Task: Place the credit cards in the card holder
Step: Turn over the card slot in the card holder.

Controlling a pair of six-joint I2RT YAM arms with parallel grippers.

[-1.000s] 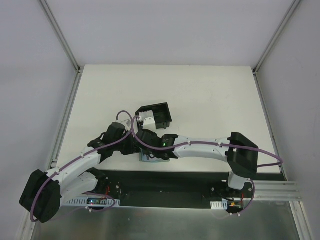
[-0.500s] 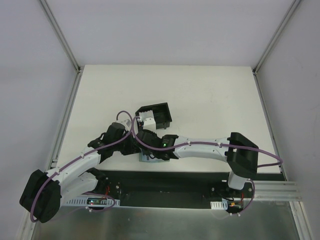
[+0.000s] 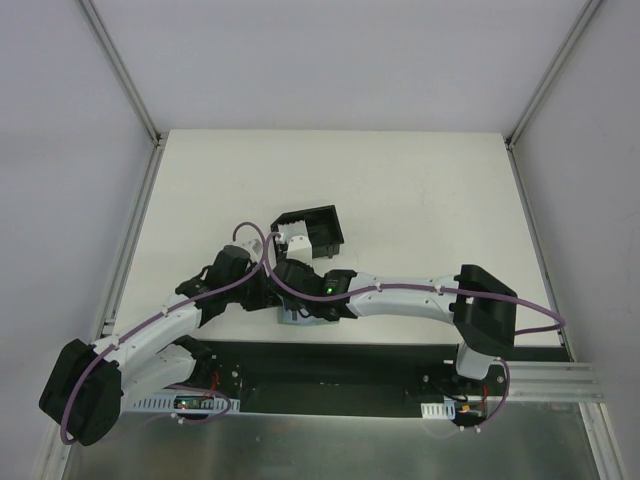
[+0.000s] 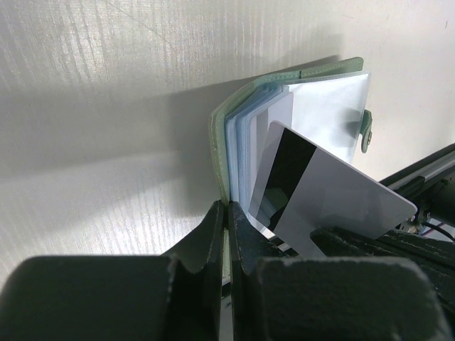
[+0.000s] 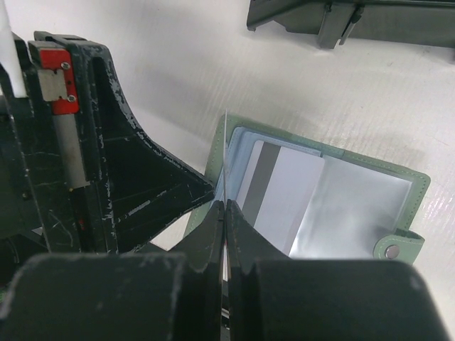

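Plastic, thin and glossy: whitish-grey credit card (image 4: 334, 202) with dark stripe, pinched edge-on between right fingers (image 5: 210, 227), shut tight on it, by open grey-green case (image 4: 217, 142). Left fingers (image 4: 213, 227) clamped shut on that case's soft stitched cover. Clear shiny sleeves (image 5: 348, 206) fanned inside. Black, boxy, hard-walled container at 12 o'clock from case, apart, on matte white desk (image 3: 420, 190).

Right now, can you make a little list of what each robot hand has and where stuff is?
left jaws: shut on the green case cover
right jaws: shut on the white striped card, close to the case
green case: open, another striped card in a sleeve
black box: on the table, beyond both arms
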